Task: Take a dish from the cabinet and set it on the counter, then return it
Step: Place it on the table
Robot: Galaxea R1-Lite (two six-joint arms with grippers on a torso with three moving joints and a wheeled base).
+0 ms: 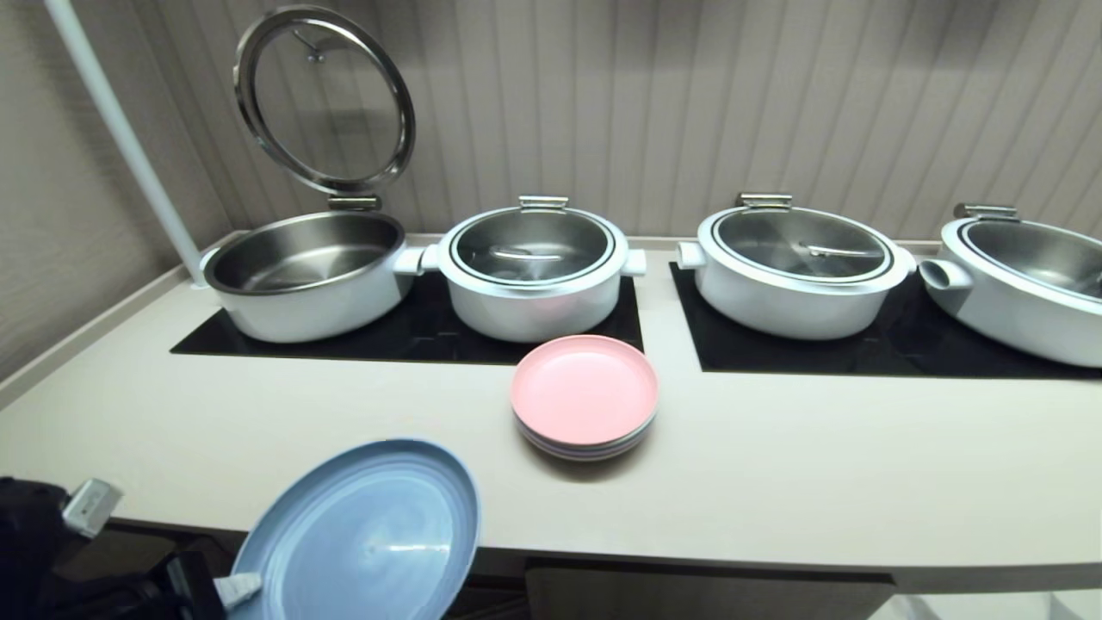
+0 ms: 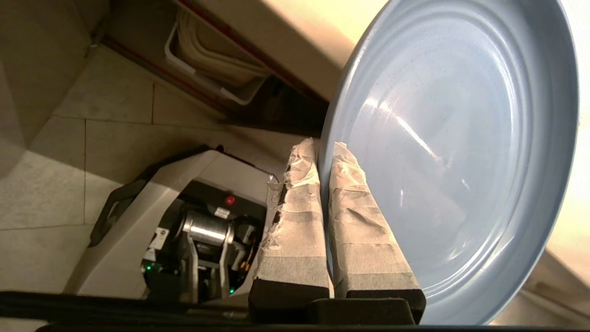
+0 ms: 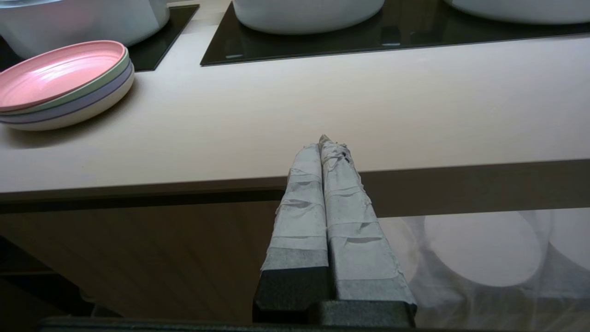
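Four white pots line the back of the desk (image 1: 775, 465), sitting on two black hob panels (image 1: 413, 331): the leftmost pot (image 1: 306, 275) has its round glass lid (image 1: 325, 99) tipped up and open, while the second pot (image 1: 534, 271), the third pot (image 1: 796, 267) and the fourth pot (image 1: 1024, 280) at the right edge are covered. Just in front of the second pot, near the middle of the desk, sits a pink-topped stack of plates (image 1: 585, 396), well apart from the light blue dish (image 1: 370, 534). That dish is tilted on edge at the desk's front edge on the robot's left, part of it over the desk surface and part hanging out past the rim. The left gripper (image 2: 325, 152) is clenched on the dish's rim, one taped finger on each face of the plate, as the left wrist view shows. Below it in that view lie a tiled floor (image 2: 115, 138), the robot's own base (image 2: 184, 230) and a white bin (image 2: 216, 69) on a shelf edged in red under the desk. The right gripper (image 3: 329, 143) hangs in front of the desk's front edge, well right of the stack, its taped fingers pressed together on nothing. A white pipe (image 1: 120, 129) runs up the wall at the far left corner.
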